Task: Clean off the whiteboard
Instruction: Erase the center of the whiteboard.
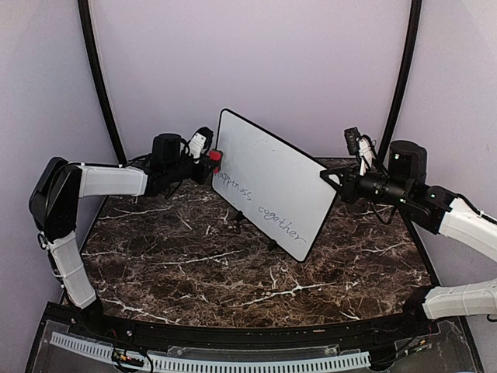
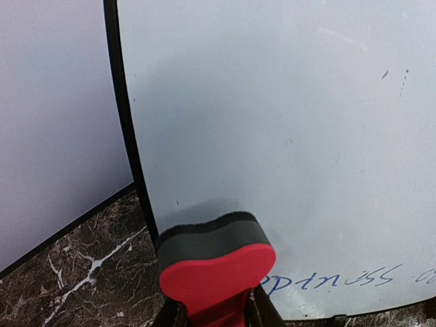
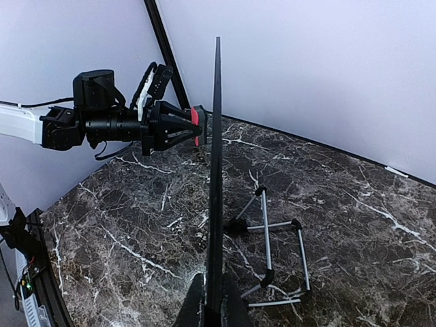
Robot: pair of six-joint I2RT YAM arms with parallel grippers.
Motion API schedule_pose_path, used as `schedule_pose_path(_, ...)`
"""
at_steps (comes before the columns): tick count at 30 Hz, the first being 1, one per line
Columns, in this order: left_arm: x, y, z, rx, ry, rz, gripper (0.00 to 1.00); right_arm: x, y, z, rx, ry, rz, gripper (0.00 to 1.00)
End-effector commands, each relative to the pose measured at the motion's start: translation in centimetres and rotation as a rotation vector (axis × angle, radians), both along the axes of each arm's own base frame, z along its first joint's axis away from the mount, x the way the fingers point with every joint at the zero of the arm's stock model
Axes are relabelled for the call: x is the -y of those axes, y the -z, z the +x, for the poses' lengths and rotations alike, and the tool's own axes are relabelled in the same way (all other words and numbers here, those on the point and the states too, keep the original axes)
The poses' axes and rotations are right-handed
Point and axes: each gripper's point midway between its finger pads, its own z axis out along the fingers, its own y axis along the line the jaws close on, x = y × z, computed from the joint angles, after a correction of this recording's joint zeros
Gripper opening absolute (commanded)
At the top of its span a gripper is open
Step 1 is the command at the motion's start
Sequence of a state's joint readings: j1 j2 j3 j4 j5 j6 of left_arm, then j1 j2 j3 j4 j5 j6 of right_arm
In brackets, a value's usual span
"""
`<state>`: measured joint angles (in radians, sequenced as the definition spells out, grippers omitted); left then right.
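Note:
The whiteboard stands tilted on edge in the middle of the marble table, with dark handwriting "happiness together" along its lower part. My left gripper is shut on a red eraser with a dark felt face. The felt presses on the board's left end, just left of the writing. My right gripper is shut on the board's right edge. In the right wrist view the board shows edge-on between my fingers.
A small wire stand lies on the marble behind the board. Lilac walls and black curved poles close in the back. The table's black front rim runs near the arm bases.

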<state>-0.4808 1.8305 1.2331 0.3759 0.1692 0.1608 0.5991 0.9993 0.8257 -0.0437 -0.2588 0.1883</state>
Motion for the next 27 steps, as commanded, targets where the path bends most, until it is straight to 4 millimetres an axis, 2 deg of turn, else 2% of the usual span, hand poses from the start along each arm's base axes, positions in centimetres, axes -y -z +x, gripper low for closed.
schedule_pose_path(1, -0.1, -2.9, -0.5, 0.139, 0.029, -0.049, 0.14, -0.9, 3.1, -2.2, -0.127, -0.09, -0.048, 0.0)
schedule_pose_path(7, -0.6, -0.9, 0.6, 0.125, 0.007, -0.041, 0.14, -1.3, 2.0, -2.1, -0.151, -0.097, -0.027, 0.0)
schedule_pose_path(17, -1.9, 0.8, 1.3, 0.114, 0.004, -0.026, 0.12, -1.7, -0.8, -1.5, -0.151, -0.096, -0.021, 0.0)
schedule_pose_path(27, -1.9, 3.4, 0.5, 0.075, 0.049, -0.001, 0.12, -1.3, -1.3, 0.0, -0.185, -0.024, -0.043, 0.0)
